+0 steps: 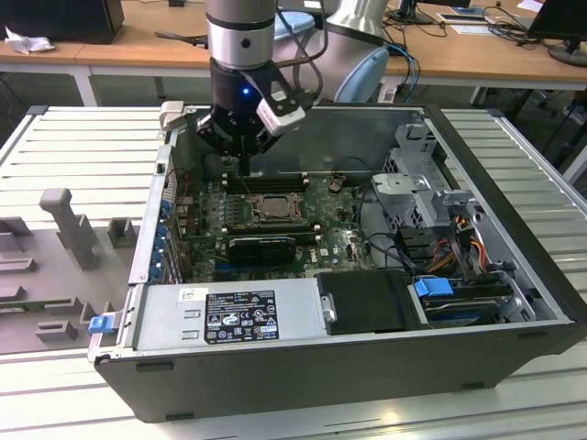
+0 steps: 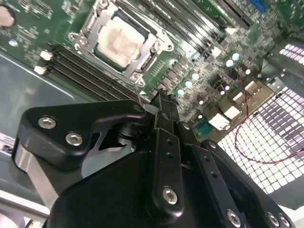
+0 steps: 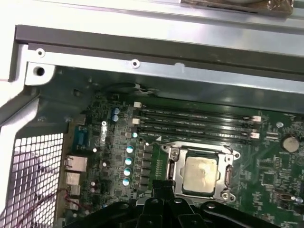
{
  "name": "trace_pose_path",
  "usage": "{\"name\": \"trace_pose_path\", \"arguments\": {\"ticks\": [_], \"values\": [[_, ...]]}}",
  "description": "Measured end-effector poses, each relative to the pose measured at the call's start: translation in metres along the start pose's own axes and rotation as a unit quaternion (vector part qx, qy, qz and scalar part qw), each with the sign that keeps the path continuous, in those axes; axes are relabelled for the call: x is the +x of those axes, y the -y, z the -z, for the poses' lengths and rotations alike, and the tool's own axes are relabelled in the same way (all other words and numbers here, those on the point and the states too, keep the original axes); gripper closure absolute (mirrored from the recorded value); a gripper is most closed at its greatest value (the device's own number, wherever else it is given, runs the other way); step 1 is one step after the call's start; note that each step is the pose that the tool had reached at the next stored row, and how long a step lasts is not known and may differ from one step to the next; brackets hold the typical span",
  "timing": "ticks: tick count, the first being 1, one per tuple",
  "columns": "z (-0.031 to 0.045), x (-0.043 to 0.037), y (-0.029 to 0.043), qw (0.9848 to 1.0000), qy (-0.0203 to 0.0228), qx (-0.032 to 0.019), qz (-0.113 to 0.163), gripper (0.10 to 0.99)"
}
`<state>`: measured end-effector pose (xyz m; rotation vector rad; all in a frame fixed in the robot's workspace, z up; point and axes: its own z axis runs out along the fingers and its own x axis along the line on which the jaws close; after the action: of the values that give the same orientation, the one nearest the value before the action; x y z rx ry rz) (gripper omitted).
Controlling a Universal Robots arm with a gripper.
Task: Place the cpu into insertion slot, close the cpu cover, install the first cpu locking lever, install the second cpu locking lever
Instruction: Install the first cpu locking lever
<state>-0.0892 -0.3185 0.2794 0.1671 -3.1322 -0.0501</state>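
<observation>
First wrist view shows the cpu (image 3: pixel 202 173) inside the insertion slot (image 3: pixel 172 166).

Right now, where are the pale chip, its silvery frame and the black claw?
Pale tan square chip (image 3: pixel 202 173): first wrist view, centre of its face.
Silvery square metal frame (image 3: pixel 199 150): first wrist view, one side bar.
Black claw (image 2: pixel 161 97): second wrist view, its tip.

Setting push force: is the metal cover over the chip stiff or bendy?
The cover is thin sheet metal with a large cut-out, so probably light and slightly springy, not floppy. It lies flat over the chip, so a downward push likely meets firm resistance. Bare metal, possibly slippery.
</observation>
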Motion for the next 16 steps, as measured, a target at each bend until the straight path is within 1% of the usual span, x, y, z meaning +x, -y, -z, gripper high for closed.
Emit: {"name": "trace_pose_path", "arguments": {"ticks": [1, 3, 5, 7, 10, 11, 12, 14, 15, 16], "values": [[-0.0015, 0.0028, -0.0004, 1.0000, 0.0000, 0.0000, 0.000, 0.980], [-0.0047, 0.0125, -0.0015, 1.0000, -0.0001, 0.0000, 0.000, 0.980], [-0.0079, 0.0199, -0.0027, 1.0000, 0.0000, 0.0000, 0.000, 0.980], [-0.0113, 0.0241, -0.0040, 1.0000, 0.0001, 0.0000, 0.000, 0.980], [-0.0172, 0.0256, -0.0090, 1.0000, 0.0001, 0.0000, 0.000, 0.980], [-0.0189, 0.0252, -0.0125, 1.0000, 0.0001, -0.0002, 0.000, 0.980], [-0.0202, 0.0246, -0.0170, 1.0000, 0.0003, -0.0019, 0.000, 0.980], [-0.0210, 0.0241, -0.0224, 1.0000, 0.0004, -0.0024, 0.000, 0.980], [-0.0219, 0.0230, -0.0289, 1.0000, 0.0004, -0.0024, 0.000, 0.980], [-0.0225, 0.0207, -0.0334, 1.0000, 0.0004, -0.0024, 0.000, 0.980]]}}
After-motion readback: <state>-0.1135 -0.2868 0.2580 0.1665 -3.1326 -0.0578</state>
